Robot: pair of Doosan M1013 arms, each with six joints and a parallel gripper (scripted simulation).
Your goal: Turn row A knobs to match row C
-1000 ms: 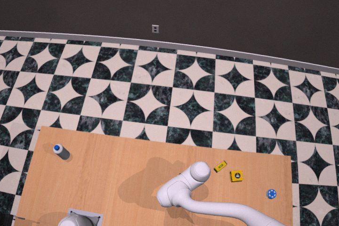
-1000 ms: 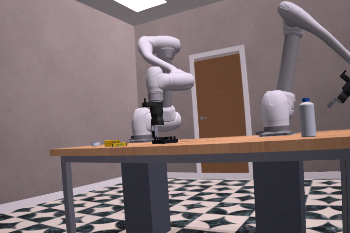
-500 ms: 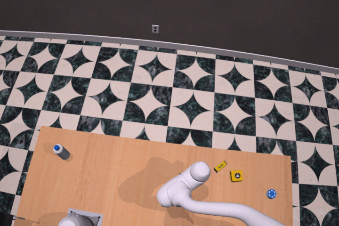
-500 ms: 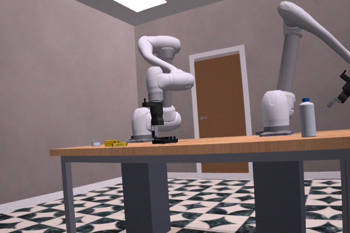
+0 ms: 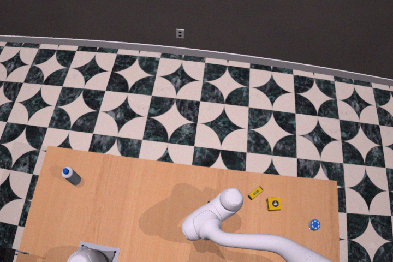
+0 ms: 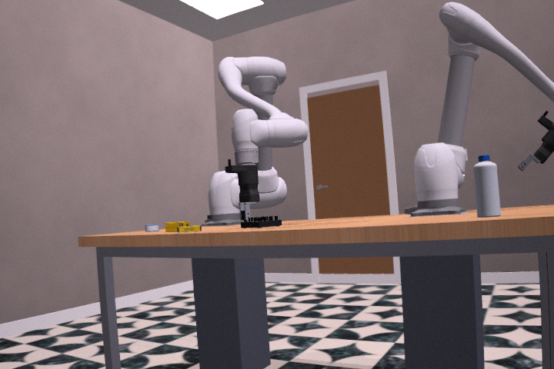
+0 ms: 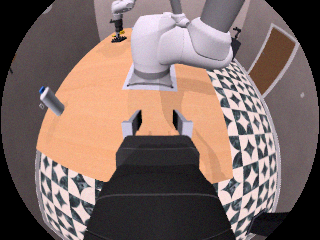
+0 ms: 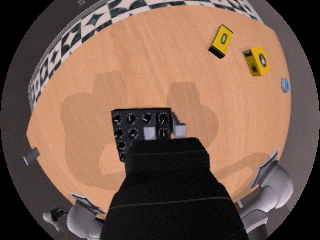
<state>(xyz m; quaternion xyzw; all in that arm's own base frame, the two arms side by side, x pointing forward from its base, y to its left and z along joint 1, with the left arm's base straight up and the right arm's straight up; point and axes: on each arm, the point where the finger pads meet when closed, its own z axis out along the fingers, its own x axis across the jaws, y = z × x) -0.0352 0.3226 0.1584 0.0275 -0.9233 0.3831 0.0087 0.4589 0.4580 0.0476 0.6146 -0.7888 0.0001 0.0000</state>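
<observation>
The black knob box point(image 6: 268, 223) point(image 7: 118, 40) point(image 8: 125, 126) lies on the table, almost wholly under the right arm in the top view. The right wrist view shows its upper knobs with white marks; my gripper hides many lower ones, and I cannot make out the socket. My right gripper point(image 6: 245, 214) point(image 8: 163, 118) points down at the box, partly open. One knob point(image 8: 163, 133) of the rightmost visible column shows between its fingertips; I see no grip on it. My left gripper point(image 6: 525, 163) point(image 7: 157, 116) is wide open and empty, high and far from the box.
A yellow level point(image 5: 255, 192) point(image 6: 189, 228) point(image 8: 221, 41), a yellow tape measure point(image 5: 274, 203) point(image 8: 257, 62) and a blue-and-white disc point(image 5: 314, 225) point(image 6: 151, 227) point(image 8: 285, 85) lie beyond the box. A white bottle point(image 5: 71, 176) point(image 6: 486, 191) point(image 7: 53, 102) with a blue cap stands near the table's other end.
</observation>
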